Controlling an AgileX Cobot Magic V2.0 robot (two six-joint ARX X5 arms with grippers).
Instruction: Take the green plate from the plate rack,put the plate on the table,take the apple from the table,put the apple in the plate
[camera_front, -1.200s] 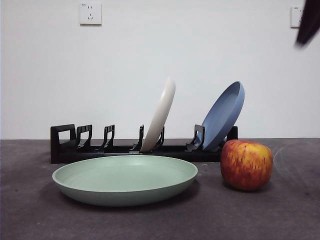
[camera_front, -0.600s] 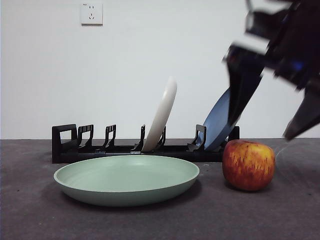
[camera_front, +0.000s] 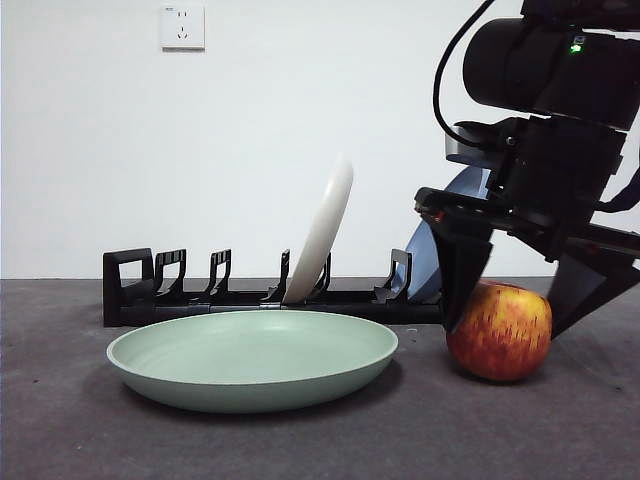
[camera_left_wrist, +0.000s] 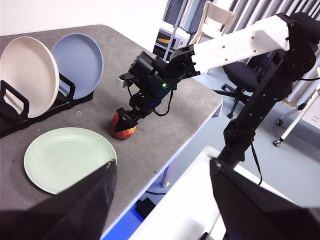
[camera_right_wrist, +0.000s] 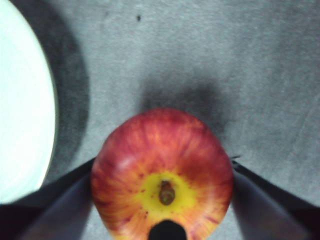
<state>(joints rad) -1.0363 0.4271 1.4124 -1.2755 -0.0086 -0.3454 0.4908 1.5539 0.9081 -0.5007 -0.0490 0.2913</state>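
The green plate (camera_front: 252, 355) lies flat on the table (camera_front: 80, 430), in front of the black plate rack (camera_front: 140, 285). The red and yellow apple (camera_front: 505, 335) rests on the table just right of the plate. My right gripper (camera_front: 507, 328) has come down from above and stands open, one jaw at each side of the apple (camera_right_wrist: 162, 175), close to its skin. The plate's rim (camera_right_wrist: 20, 100) shows beside it in the right wrist view. My left gripper (camera_left_wrist: 162, 165) is open and empty, high off the table's side, far from the apple (camera_left_wrist: 123, 130) and the plate (camera_left_wrist: 67, 157).
A cream-white plate (camera_front: 325, 225) and a blue plate (camera_front: 430, 250) stand upright in the rack, the blue one right behind the right arm. The table's edge (camera_left_wrist: 200, 115) runs not far beyond the apple.
The right arm has swung down from the upper right corner and lowered its open jaws around the apple. Plate and apple have not moved.
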